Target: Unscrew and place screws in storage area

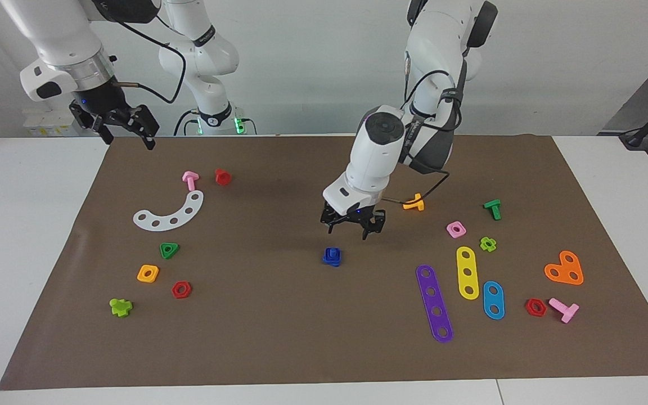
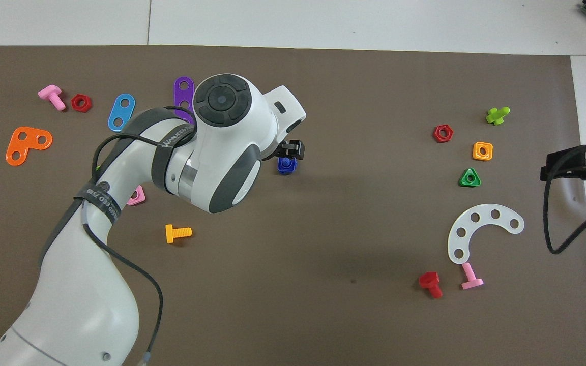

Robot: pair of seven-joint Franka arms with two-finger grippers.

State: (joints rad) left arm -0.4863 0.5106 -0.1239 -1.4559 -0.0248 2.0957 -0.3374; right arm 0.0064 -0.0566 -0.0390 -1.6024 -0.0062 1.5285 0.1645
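The blue screw [image 1: 332, 256] [image 2: 286, 164] sits threaded in a blue square nut at the middle of the brown mat. My left gripper [image 1: 348, 230] [image 2: 290, 150] hangs open just above it, a little toward the left arm's end, touching nothing. The storage area is the mat patch at the right arm's end, holding a white curved strip [image 1: 169, 214] [image 2: 481, 231], a green triangle nut [image 1: 169, 250], an orange square nut [image 1: 148, 273] and a red hex nut [image 1: 181, 289]. My right gripper [image 1: 130, 142] waits open and raised over the mat's edge at the right arm's end, near the middle of that edge.
An orange bolt [image 1: 414, 203], pink square nut [image 1: 455, 229], green bolt [image 1: 493, 208] and purple [image 1: 434, 302], yellow [image 1: 467, 272] and blue [image 1: 493, 300] strips lie toward the left arm's end. A pink bolt [image 1: 190, 179] and red bolt [image 1: 223, 176] lie by the white strip.
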